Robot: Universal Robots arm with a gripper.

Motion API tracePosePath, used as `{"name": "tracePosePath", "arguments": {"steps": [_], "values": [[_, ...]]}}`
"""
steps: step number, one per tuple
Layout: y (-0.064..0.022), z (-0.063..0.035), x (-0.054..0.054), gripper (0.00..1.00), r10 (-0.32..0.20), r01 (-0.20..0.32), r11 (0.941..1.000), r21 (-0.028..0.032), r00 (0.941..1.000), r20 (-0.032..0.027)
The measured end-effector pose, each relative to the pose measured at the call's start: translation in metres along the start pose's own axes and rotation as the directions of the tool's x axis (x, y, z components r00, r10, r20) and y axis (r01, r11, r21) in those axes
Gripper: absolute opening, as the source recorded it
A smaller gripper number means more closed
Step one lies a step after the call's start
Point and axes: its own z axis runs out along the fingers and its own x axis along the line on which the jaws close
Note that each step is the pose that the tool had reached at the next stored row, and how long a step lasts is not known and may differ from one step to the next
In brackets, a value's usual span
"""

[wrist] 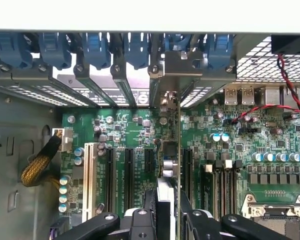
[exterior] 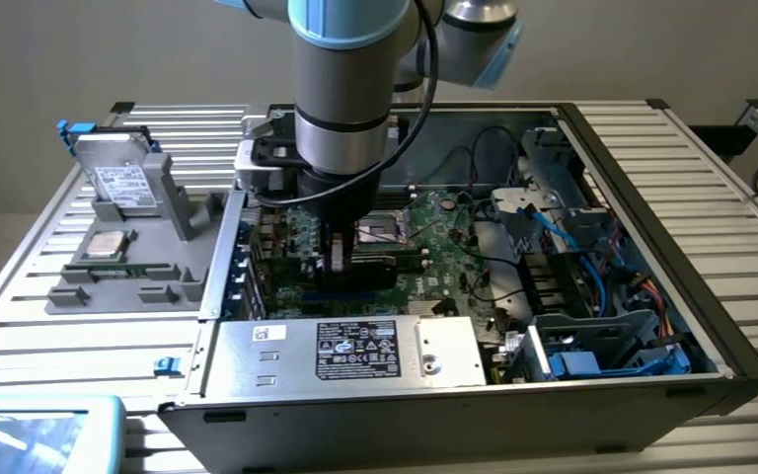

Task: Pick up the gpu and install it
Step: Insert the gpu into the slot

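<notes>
In the exterior view, my arm (exterior: 340, 109) hung down inside the open computer case (exterior: 485, 425). My gripper (exterior: 340, 255) was low over the green board (exterior: 456, 242).

In the wrist view, my fingers (wrist: 140, 225) squeezed the gpu (wrist: 168, 170) from both sides. It stood on its thin edge among the black slots (wrist: 127, 170), with its silver end by the case's back wall.

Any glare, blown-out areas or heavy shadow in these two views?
Wrist view: a washed-out white band runs above the blue slot clips, and there is a bright patch behind the slot brackets; the gpu is evenly lit. Exterior view: soft even light, with the motherboard darker under the arm.
</notes>
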Motion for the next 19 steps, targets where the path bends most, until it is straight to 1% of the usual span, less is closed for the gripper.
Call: {"name": "tracePosePath", "arguments": {"steps": [2, 9, 12, 15, 19], "values": [[0.0000, 0.0002, 0.0005, 0.29, 0.002, -0.002, 1.0000, 0.0000, 1.0000, 0.0016], [-0.0002, 0.0012, 0.0006, 0.29, 0.004, -0.004, 1.0000, 0.0000, 1.0000, 0.0018], [-0.0008, 0.0012, 0.0012, 0.29, 0.004, -0.004, 1.0000, 0.0002, 1.0000, 0.0041], [-0.0008, 0.0011, 0.0015, 0.29, 0.004, -0.004, 1.0000, 0.0012, 1.0000, 0.0048], [-0.0012, 0.0011, 0.0032, 0.29, 0.005, -0.005, 1.0000, 0.0013, 1.0000, 0.0072]]}}
